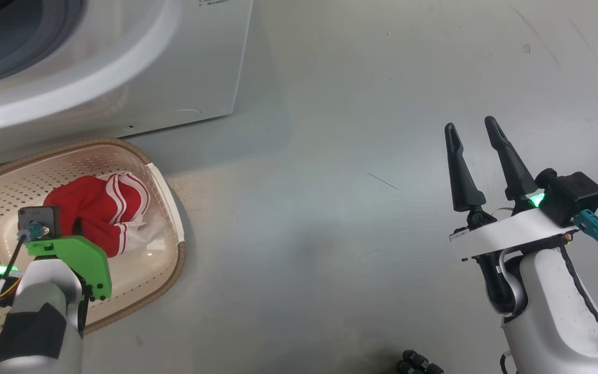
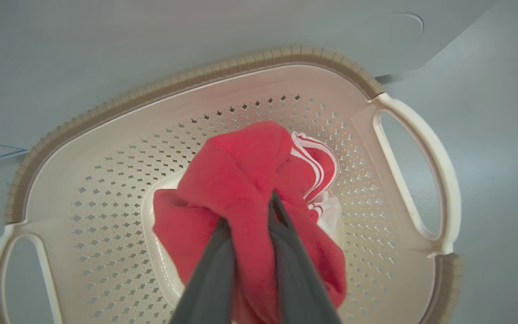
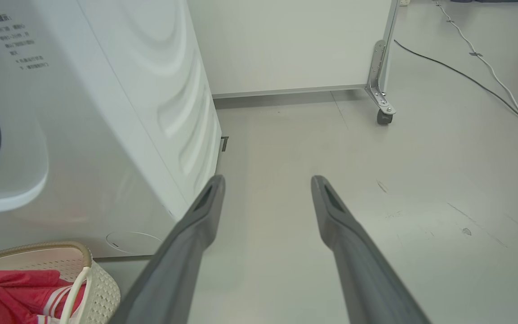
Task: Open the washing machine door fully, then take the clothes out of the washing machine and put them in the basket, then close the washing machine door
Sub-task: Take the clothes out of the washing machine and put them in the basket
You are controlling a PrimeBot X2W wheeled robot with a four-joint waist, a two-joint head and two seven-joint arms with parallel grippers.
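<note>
One red garment (image 2: 241,180) sits bunched in the basket (image 2: 196,72), on the left just in front of the washing machine (image 1: 174,78). The left gripper (image 2: 250,208) pinches a fold of it. If cloth snags on a finger, lifting could drag it back out. It looks soft and crumpled, with white stripes. The right gripper (image 1: 470,124) stands wide open over the floor (image 1: 330,208).

Red on cream
Red clothes (image 2: 236,175) with white stripes; cream basket (image 2: 119,180), dotted holes, brown ribbed rim; white washer (image 1: 174,78); grey floor (image 1: 356,234).
</note>
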